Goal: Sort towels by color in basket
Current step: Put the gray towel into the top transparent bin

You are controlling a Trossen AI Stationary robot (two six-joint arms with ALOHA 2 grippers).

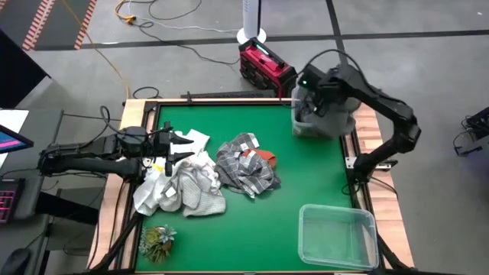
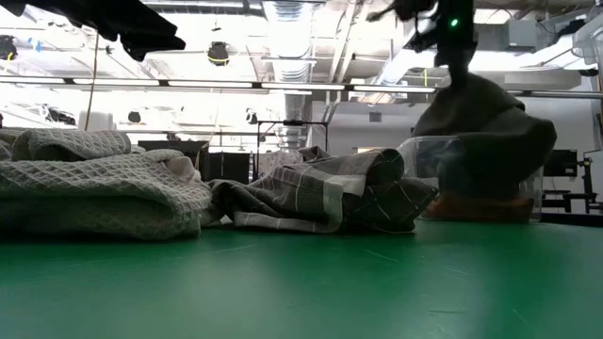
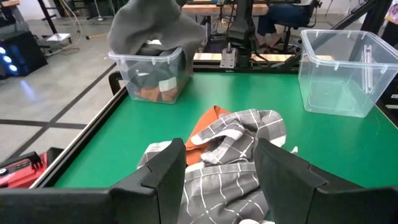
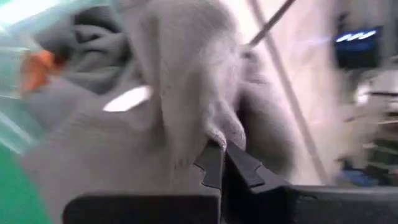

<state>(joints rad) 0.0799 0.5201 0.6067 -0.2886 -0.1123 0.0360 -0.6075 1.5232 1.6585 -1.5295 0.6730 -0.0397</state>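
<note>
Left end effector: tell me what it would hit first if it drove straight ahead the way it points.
Probably the grey-checked towel heaped just beyond the open left end effector, with the rust-orange towel tucked under it. Depth is unclear, so it might skim over the top.

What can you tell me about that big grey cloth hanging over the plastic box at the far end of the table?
The grey towel is plain, soft, fleecy-looking cloth, darker than the pale towels on the table. It hangs bunched from the right end effector, whose fingers are pinched shut on a fold. Its lower part drapes over the clear bin at the table's far right corner, covering the rim and spilling down one side. Inside that bin lie more grey cloth and something orange. The towel does not touch the green table.
</note>
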